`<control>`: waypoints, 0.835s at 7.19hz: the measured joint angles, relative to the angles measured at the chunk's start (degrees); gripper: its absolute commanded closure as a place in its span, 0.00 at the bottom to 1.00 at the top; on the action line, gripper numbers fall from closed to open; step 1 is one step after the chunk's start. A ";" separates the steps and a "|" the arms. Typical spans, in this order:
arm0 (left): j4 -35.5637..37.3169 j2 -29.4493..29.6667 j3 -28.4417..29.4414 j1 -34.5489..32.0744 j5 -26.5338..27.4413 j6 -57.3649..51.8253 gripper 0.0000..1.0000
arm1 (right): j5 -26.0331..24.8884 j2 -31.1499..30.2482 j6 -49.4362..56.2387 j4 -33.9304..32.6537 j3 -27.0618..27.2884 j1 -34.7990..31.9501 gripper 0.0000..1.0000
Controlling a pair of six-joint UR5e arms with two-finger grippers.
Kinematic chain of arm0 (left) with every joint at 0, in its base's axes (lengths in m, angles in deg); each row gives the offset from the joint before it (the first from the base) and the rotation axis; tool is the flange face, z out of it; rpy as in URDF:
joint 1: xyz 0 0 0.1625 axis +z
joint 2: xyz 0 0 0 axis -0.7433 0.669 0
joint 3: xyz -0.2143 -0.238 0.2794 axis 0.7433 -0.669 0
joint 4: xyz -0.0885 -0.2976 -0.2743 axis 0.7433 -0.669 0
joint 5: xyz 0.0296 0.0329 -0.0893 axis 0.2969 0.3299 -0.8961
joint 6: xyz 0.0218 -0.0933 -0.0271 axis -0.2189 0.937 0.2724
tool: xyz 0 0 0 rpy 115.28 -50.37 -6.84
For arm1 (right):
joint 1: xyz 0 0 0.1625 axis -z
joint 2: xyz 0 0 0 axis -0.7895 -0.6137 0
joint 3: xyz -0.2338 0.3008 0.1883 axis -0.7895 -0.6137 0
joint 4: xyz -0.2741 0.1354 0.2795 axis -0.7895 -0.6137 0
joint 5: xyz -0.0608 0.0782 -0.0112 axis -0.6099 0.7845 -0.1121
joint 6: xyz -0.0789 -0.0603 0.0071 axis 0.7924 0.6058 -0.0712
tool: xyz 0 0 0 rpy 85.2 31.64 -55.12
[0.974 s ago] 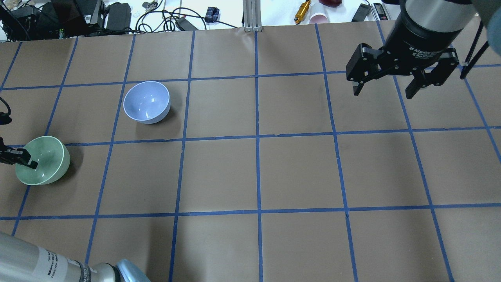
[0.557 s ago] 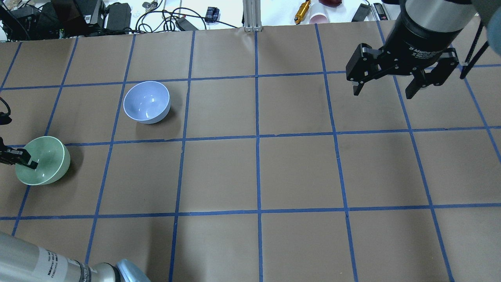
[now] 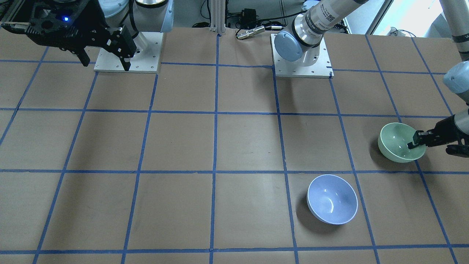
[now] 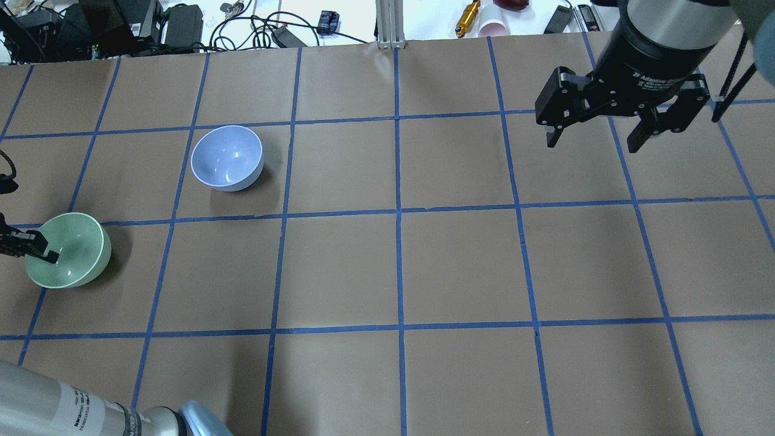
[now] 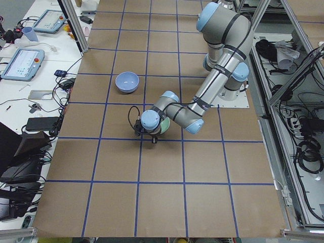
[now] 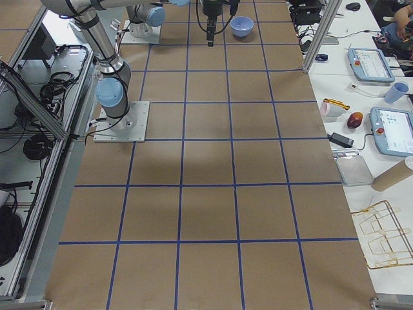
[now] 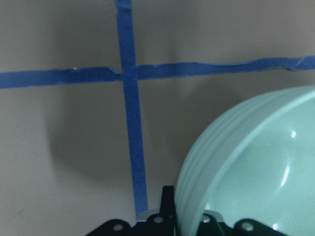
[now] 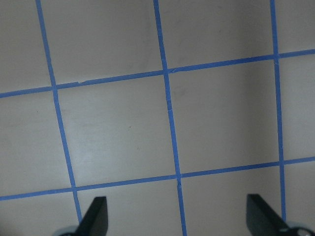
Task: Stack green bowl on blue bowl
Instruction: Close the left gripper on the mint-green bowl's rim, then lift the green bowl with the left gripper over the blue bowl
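Observation:
The green bowl (image 4: 75,248) sits tilted at the table's far left; it also shows in the front view (image 3: 397,141) and fills the lower right of the left wrist view (image 7: 256,167). My left gripper (image 4: 36,251) (image 3: 417,143) is shut on its rim, with one finger inside the bowl and one outside. The blue bowl (image 4: 227,157) (image 3: 332,198) stands upright and empty about one grid square away, apart from the green bowl. My right gripper (image 4: 591,145) (image 3: 106,65) is open and empty, held high over the far right of the table.
Brown paper with a blue tape grid (image 4: 398,212) covers the table. Cables, chargers and small tools (image 4: 181,24) lie beyond the far edge. The arm bases stand on white plates (image 3: 302,69). My left arm's elbow (image 4: 91,412) juts in at the near left corner.
The green bowl has hardly moved in my left gripper's hold. The blue bowl has not moved; the right gripper has hardly moved.

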 measured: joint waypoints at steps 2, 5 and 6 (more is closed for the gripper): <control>-1.49 -0.42 0.16 -0.02 0.00 0.79 1.00 | 0.00 0.00 0.00 0.00 0.00 0.00 0.00; -4.38 -1.18 0.84 -0.17 -0.86 2.41 1.00 | 0.00 0.00 0.00 0.04 0.01 0.00 0.00; -5.84 -1.67 1.78 -0.43 -1.19 3.43 1.00 | 0.00 0.00 0.00 0.04 0.03 0.00 0.00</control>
